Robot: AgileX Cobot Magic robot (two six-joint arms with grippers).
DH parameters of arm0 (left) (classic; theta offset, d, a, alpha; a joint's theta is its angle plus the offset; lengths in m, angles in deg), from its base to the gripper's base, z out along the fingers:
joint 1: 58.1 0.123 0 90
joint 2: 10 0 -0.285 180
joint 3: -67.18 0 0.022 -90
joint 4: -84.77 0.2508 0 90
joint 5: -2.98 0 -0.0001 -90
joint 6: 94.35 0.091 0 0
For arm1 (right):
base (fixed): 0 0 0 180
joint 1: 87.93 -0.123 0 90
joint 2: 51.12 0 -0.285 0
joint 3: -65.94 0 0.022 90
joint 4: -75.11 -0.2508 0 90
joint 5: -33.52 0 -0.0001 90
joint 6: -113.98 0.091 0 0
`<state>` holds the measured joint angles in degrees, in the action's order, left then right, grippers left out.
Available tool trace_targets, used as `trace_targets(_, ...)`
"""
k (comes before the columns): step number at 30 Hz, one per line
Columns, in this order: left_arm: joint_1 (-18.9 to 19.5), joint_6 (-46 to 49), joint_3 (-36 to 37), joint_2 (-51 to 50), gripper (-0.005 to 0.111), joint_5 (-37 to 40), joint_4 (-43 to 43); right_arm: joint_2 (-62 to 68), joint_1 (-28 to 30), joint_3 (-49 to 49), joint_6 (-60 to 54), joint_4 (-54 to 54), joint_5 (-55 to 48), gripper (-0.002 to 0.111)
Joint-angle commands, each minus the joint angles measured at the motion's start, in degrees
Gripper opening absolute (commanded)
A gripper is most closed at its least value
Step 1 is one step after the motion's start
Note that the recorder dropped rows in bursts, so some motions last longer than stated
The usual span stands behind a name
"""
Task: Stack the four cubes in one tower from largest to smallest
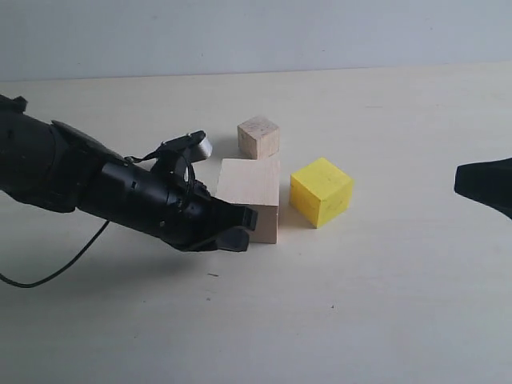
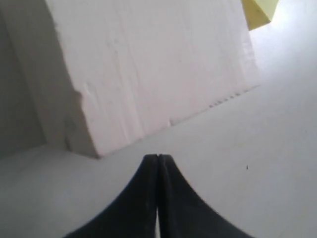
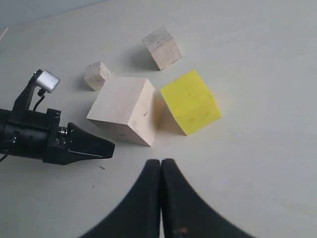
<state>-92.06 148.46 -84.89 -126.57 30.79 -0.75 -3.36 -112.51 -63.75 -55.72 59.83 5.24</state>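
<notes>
Cubes all rest separately on table [image 1: 400, 320], none stacked. Centre of exterior view: large pale wood cube [image 1: 250, 198]. Just right of it, narrow gap between: yellow cube [image 1: 321, 190]. Behind it, near, toward upper centre: small speckled wood cube [image 1: 258, 136]. Visible only in right wrist view: second small wood cube [image 3: 97, 75], near large pale wood cube, beside left arm. At lower left corner of large pale wood cube: left gripper [image 1: 242, 227], low over table, fingers pressed together, contact unclear. At right edge of exterior view: right gripper [image 1: 482, 186], well apart from cubes, fingers together.
</notes>
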Motion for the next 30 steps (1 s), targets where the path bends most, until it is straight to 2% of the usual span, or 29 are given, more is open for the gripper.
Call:
trace_targets(1,-0.9,0.4,-0.2,0.1,0.000,-1.8,-4.0,0.2,-0.1,-0.5,0.2,0.5,-0.4,0.000)
trace_targets(7,-4.4,8.0,-0.2,0.1,0.000,-7.1,-14.4,0.2,-0.1,-0.5,0.2,0.9,-0.5,0.000)
trace_targets(30,-4.5,9.2,-2.4,0.1,0.000,-11.1,-14.4,0.2,-0.1,-0.5,-0.1,1.1,-1.9,0.000)
